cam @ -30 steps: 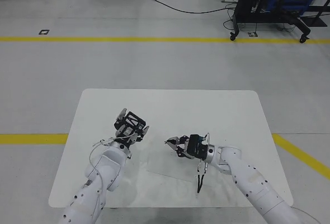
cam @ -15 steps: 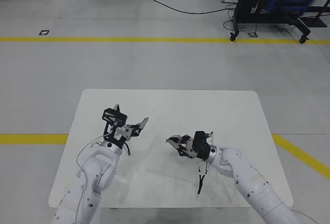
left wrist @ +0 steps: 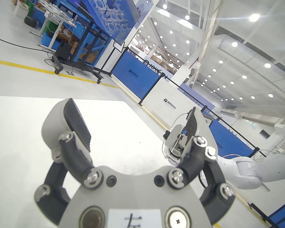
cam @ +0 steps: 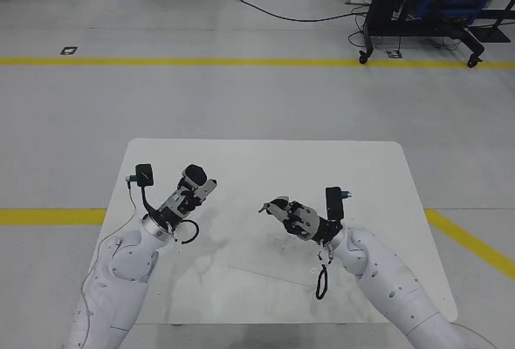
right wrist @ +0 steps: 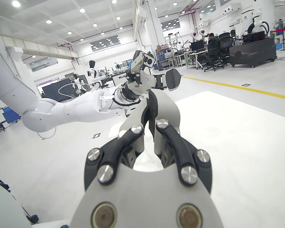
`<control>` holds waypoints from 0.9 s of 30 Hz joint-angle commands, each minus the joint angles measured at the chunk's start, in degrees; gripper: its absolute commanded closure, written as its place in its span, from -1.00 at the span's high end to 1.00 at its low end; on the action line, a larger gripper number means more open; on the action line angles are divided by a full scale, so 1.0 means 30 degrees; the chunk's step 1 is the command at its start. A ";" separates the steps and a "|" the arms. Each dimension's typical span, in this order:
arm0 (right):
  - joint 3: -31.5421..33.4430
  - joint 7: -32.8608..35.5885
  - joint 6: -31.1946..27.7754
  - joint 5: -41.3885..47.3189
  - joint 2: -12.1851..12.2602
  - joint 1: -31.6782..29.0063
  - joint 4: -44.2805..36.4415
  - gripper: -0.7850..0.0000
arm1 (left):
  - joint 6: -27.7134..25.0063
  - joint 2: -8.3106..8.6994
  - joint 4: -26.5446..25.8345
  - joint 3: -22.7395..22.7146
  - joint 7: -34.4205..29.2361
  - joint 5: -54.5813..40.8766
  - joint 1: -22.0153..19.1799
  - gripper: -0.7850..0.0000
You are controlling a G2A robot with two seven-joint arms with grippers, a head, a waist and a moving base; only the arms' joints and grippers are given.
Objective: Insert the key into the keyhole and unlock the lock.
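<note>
Left claw point(left wrist: 133, 112) spread, right claw point(right wrist: 152, 98) pinched (inside hidden).

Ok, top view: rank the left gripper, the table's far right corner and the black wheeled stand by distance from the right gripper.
1. left gripper, beside it over the table.
2. table's far right corner, ahead on its own side.
3. black wheeled stand, on the floor past that corner.

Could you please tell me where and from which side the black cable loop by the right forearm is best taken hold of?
Probably at the free bend of the cable loop, farthest from where it joins the right arm. Come from the robot's left side with the open left end effector, fingers across the thin strand.
</note>
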 commanded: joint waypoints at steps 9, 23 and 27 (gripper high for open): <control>-0.2308 0.0627 -0.0391 0.5177 -0.0170 0.0213 -0.0365 -1.00 | -0.3940 0.0171 -0.0517 0.0769 -0.0938 0.0053 -0.0009 1.00; -0.5995 0.3459 -0.0391 1.1926 0.0052 0.3064 0.0824 -1.00 | -0.4858 0.0894 0.0709 0.1861 -0.6417 -0.5672 -0.1430 0.24; -0.6451 0.3622 -0.0391 1.2424 0.0054 0.3457 0.0904 -1.00 | -0.4723 0.0919 0.0680 0.2080 -0.6397 -0.5545 -0.1504 0.41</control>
